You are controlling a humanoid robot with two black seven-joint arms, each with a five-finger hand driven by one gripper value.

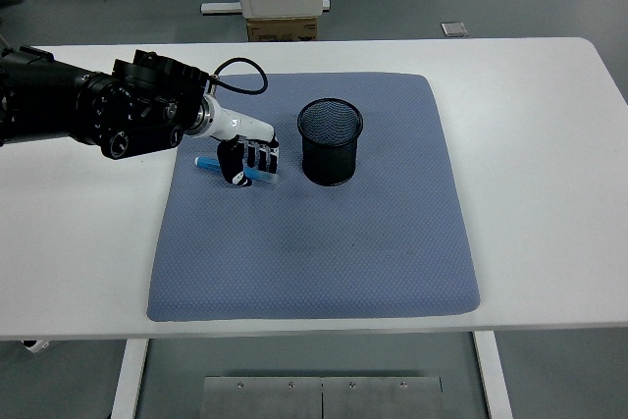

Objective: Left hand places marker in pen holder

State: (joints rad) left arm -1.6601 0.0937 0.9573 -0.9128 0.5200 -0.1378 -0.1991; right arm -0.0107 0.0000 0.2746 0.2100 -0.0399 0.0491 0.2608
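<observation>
Left hand (pixel 251 160) reaching in over the blue-grey mat (pixel 314 242), just left of the black mesh pen holder (pixel 330 140), fingers curling down around a blue marker (pixel 208 163). Marker lying across the mat, its left end poking out beyond the hand, right end showing below the fingers, middle hidden by the thumb; cannot tell whether touching the mat. Pen holder standing upright near the mat's far middle. White table (pixel 549 144) carrying the mat.
</observation>
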